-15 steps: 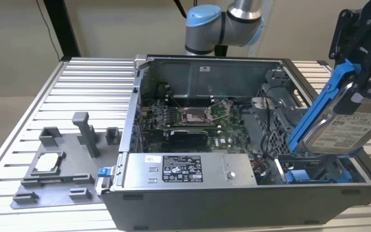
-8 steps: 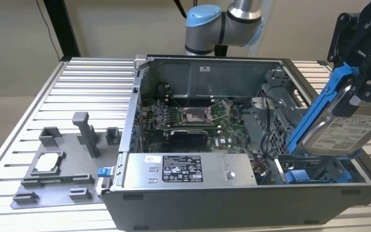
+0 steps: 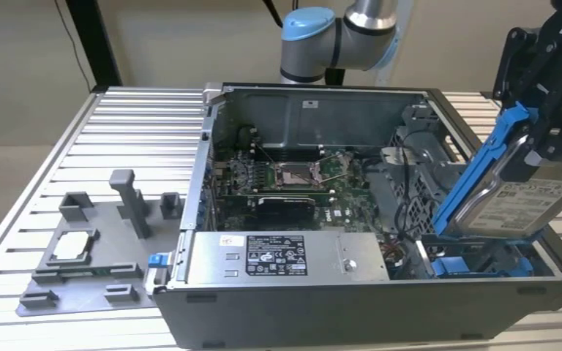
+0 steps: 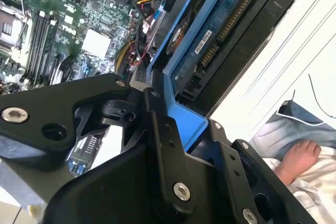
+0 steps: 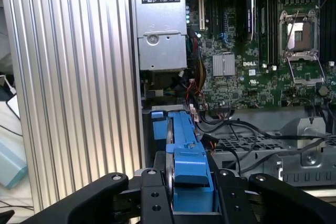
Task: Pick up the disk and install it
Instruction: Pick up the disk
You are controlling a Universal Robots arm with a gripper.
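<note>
The black two-fingered hand (image 3: pixel 543 142) is clenched on the disk (image 3: pixel 515 199), a flat silver-metal drive with a white printed label and bright blue plastic side rails. In both wrist views its fingers (image 5: pixel 153 195) press the blue rails from either side, with the disk (image 5: pixel 184 129) running away from the hand (image 5: pixel 190 184) towards the case.

In the exterior view the disk hangs steeply tilted, almost on edge, over the near corner of the open grey metal computer case (image 3: pixel 359 300) at the exterior view's right. Its lower end is just above a blue plastic drive bay (image 3: pixel 476 265) inside that corner. I cannot tell if they touch.

The second wrist view shows the disk's underside (image 4: pixel 210 40) with a blue circuit board and connector pins.

Further into the case lie a green motherboard (image 3: pixel 296 175) and, along the near wall, a grey metal box with a white label (image 3: pixel 281 257).

At the exterior view's left, a grey plastic fixture (image 3: pixel 85 267) holding a small square silver chip (image 3: pixel 72 246) sits on the ribbed aluminium worktop (image 3: pixel 135 139).
</note>
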